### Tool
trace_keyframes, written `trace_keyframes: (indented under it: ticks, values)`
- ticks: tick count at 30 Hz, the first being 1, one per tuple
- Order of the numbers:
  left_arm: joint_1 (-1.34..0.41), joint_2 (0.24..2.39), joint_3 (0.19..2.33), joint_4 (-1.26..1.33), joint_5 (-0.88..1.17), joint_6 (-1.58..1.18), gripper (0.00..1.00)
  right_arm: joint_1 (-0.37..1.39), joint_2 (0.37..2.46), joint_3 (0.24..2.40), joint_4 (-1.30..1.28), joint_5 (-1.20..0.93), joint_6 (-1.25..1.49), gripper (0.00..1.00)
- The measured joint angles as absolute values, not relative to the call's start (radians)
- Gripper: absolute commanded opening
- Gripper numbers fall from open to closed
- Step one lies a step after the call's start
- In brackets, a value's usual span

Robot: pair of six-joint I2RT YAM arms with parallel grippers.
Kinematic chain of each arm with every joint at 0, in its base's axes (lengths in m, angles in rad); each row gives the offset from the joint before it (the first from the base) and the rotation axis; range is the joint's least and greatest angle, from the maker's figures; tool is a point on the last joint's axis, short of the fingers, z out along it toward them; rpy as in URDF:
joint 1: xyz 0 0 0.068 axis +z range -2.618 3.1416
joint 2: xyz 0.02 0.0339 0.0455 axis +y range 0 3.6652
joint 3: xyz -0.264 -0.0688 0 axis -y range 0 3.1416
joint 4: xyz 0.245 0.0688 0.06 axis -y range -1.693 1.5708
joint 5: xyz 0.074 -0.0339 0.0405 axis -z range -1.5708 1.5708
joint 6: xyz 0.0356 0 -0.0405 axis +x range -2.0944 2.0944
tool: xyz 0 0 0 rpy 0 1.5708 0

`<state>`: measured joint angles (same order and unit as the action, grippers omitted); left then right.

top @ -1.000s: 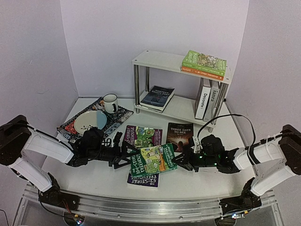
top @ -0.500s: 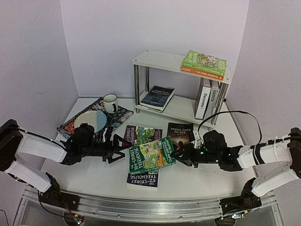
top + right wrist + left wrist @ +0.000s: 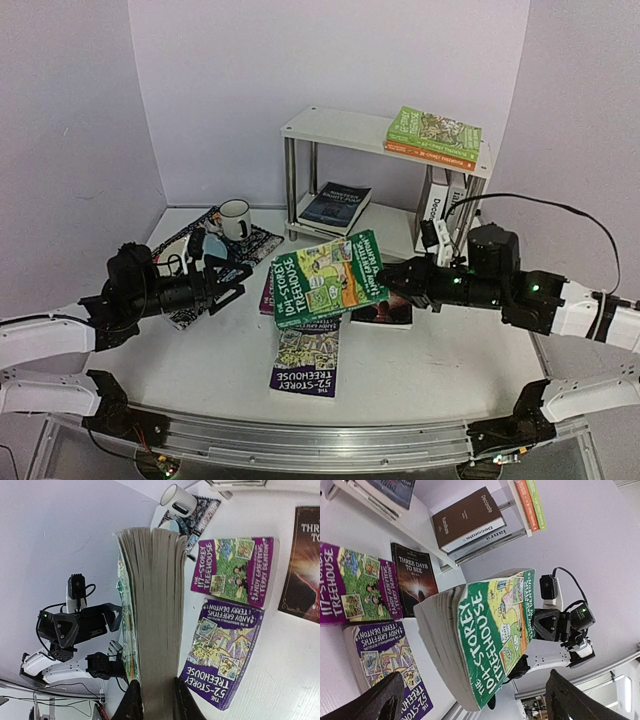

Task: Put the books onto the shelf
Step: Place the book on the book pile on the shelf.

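Green book (image 3: 330,278) is up off the table (image 3: 430,370), tilted, cover to the overhead camera, above a purple book (image 3: 305,365) lying flat. The right gripper (image 3: 385,280) is clamped narrow on its edge. The left gripper (image 3: 228,278) hangs just beside it, spread wide and empty, near the placemat (image 3: 255,240). The shelf (image 3: 340,128) stands behind.

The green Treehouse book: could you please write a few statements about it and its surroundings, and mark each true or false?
1. The right gripper holds the green book up off the table. True.
2. The left gripper is also clamped on the green book. False: it is open and apart from it.
3. The 52-Storey book lies flat on the table. True.
4. The top board of the shelf is bare. False: two books are stacked there.
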<state>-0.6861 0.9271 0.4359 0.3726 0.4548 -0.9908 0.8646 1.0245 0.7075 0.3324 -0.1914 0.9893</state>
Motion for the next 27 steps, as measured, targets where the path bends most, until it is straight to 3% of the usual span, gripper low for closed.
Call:
trace_keyframes:
  ticks: [9,27]
  values:
    - [-0.686,0.829,0.672,0.052,0.305,-0.818,1.00,0.865,1.035,1.015,0.060,-0.123,0.815,0.00]
    - [-0.686,0.841,0.681,-0.073,0.251,-0.755,1.00,0.822,1.320,1.623,-0.203,-0.096,0.584,0.00]
